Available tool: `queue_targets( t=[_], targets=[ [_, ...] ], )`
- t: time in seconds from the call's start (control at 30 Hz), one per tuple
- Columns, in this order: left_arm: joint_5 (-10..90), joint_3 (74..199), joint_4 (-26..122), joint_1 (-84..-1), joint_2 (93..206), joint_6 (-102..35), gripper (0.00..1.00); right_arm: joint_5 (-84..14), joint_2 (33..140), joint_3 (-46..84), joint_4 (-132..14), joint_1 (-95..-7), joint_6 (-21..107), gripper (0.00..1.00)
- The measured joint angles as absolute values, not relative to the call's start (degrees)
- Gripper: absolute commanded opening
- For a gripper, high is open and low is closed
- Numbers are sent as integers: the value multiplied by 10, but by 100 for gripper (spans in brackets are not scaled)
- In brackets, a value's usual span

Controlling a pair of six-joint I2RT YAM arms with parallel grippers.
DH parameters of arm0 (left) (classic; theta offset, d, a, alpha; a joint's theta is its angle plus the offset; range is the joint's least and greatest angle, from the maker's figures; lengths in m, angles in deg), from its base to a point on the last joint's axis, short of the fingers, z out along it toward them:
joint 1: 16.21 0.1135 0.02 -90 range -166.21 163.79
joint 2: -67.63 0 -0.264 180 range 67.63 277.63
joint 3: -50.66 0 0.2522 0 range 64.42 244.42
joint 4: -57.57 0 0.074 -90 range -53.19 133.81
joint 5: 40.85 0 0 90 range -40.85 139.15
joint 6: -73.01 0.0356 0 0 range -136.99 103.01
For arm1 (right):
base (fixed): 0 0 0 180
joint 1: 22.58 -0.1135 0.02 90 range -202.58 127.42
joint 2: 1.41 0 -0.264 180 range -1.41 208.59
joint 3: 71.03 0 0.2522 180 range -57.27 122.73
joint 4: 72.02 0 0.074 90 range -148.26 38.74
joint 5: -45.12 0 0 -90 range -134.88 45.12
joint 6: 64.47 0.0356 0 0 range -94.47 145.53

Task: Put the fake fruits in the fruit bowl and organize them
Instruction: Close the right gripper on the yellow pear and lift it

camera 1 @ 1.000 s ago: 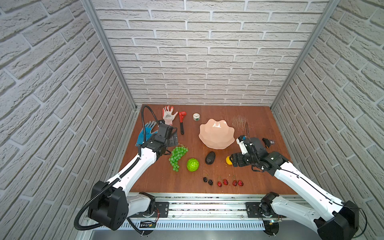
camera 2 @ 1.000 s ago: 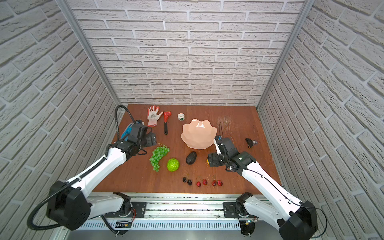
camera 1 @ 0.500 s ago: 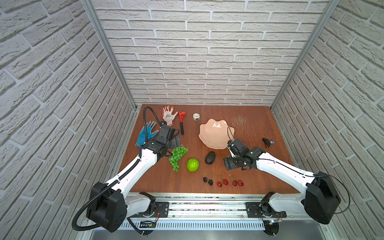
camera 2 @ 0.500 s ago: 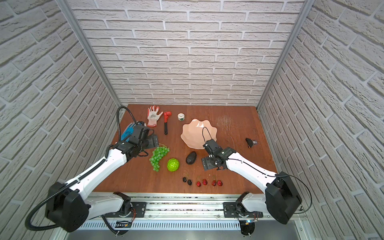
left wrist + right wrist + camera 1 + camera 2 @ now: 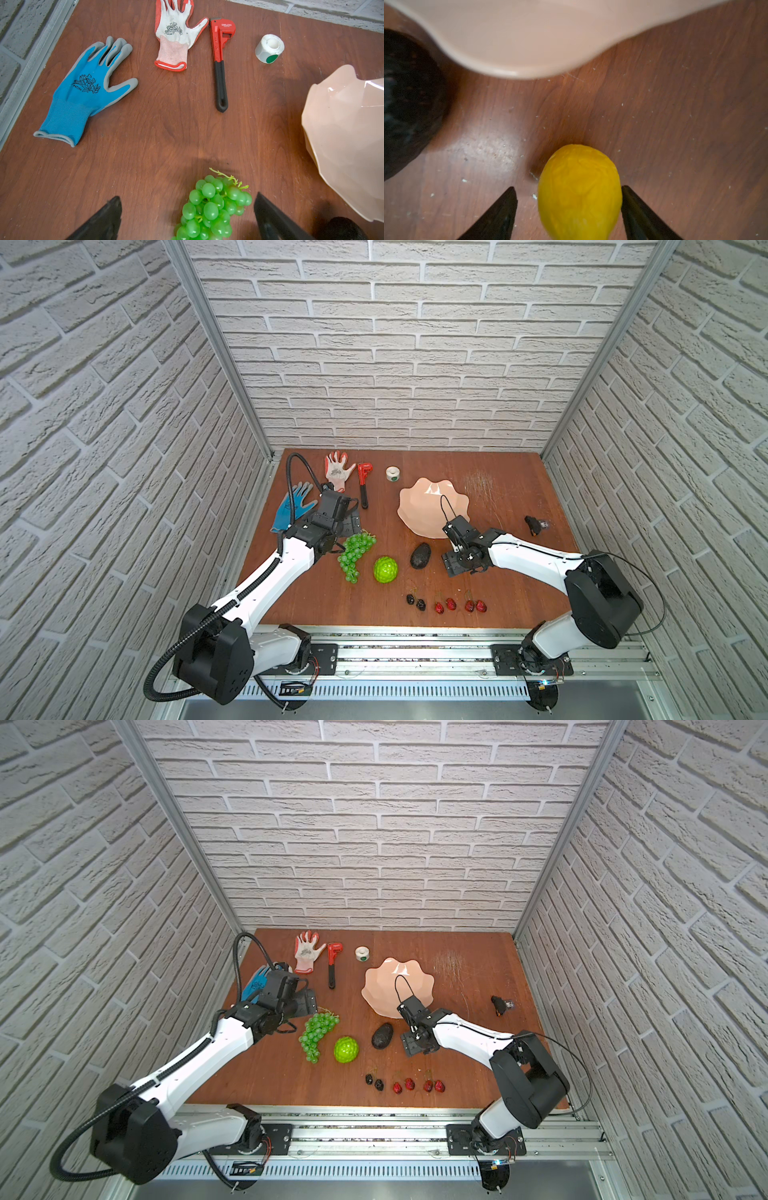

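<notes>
The pale pink fruit bowl (image 5: 419, 506) (image 5: 382, 986) stands behind the middle of the table. In front of it lie the dark avocado (image 5: 420, 555), the bumpy lime-green ball (image 5: 385, 569) and the green grape bunch (image 5: 355, 549). Three cherry pairs (image 5: 444, 605) sit in a row near the front edge. My right gripper (image 5: 567, 188) is open around the yellow lemon (image 5: 579, 191): one finger touches it, the other stands off. The gripper hides the lemon in both top views. My left gripper (image 5: 187, 197) is wide open with the top of the grape bunch (image 5: 212, 207) between its fingers, untouched.
A blue glove (image 5: 293, 506), a white and red glove (image 5: 337, 466), a red wrench (image 5: 364, 483) and a white tape roll (image 5: 392, 473) lie at the back left. A small black object (image 5: 536, 526) sits at the right. The bowl rim (image 5: 529, 37) is close behind the lemon.
My right gripper has swung in over the lemon, which now sits between its narrowing jaws. The left arm has barely moved.
</notes>
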State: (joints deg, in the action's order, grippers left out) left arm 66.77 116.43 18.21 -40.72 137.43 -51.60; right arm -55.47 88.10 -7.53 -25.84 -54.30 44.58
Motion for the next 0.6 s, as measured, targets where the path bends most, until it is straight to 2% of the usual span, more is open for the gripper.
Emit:
queue_targets(
  t=[0.6],
  targets=[
    [672,1164,167,-407,1355,-518,98,-548,892,-76,-292,-534,441,55]
  ],
)
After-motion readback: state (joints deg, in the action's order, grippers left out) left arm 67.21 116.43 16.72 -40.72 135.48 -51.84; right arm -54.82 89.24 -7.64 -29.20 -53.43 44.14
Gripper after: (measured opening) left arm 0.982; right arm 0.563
